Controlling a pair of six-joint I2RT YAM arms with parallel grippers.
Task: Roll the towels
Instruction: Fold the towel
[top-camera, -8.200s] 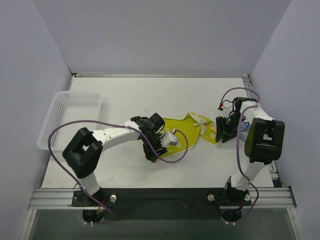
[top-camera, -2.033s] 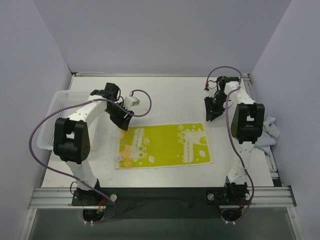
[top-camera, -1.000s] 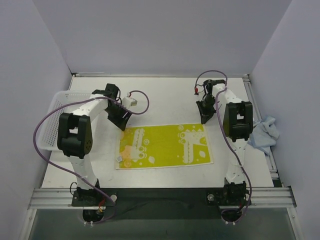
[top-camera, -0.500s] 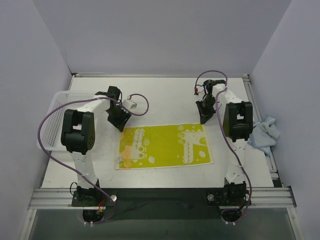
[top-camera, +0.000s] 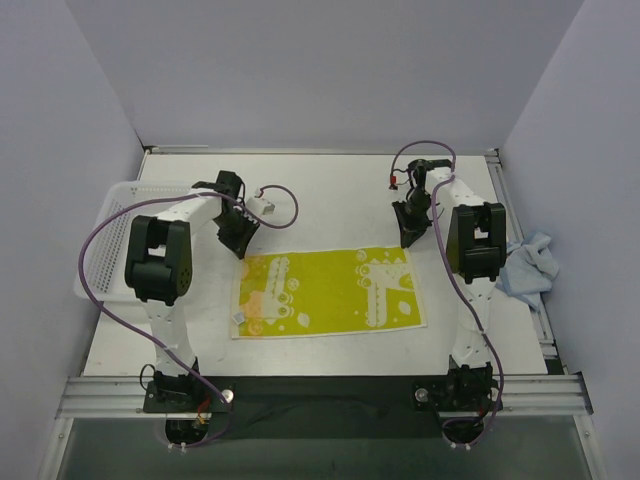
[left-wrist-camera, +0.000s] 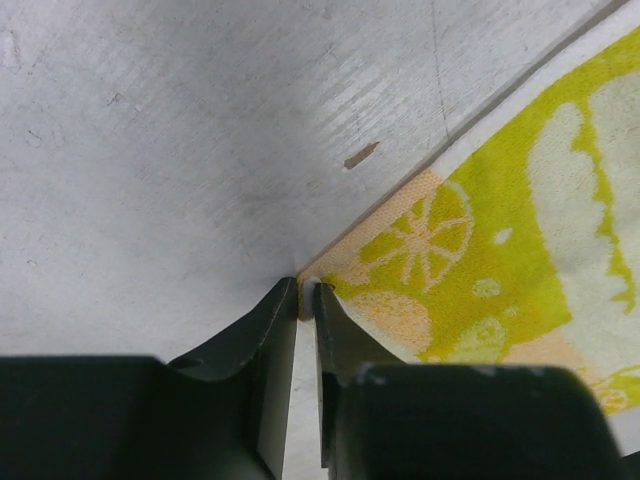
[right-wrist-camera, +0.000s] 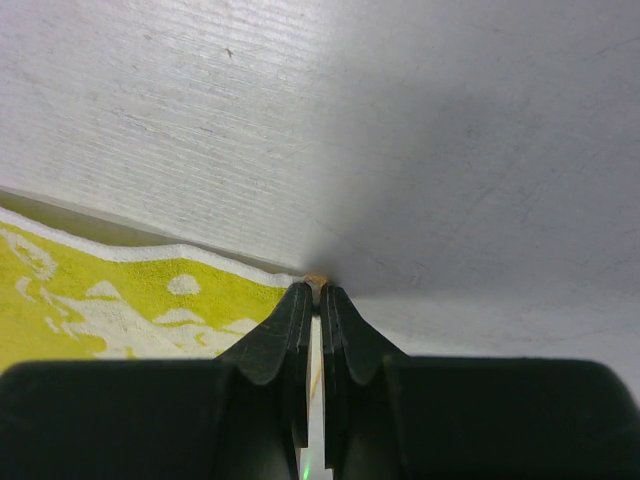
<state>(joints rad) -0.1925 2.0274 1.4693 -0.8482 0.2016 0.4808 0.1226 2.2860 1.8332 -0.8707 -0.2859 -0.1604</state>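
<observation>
Now that the left gripper (left-wrist-camera: 305, 300) has squeezed down from wide onto the upper-left corner of the printed towel (top-camera: 330, 290), both far corners are pinched, with the right gripper (right-wrist-camera: 312, 292) clamped on the upper-right one. Towel's flat mid-frame, so rolling can probably start.

A white table (top-camera: 330, 195) is seen, with a yellow-printed towel (top-camera: 330, 292) spread flat near its middle. A blue towel (top-camera: 525, 268) is bunched at the right edge, and a mesh basket (top-camera: 105, 250) is set at the left.
</observation>
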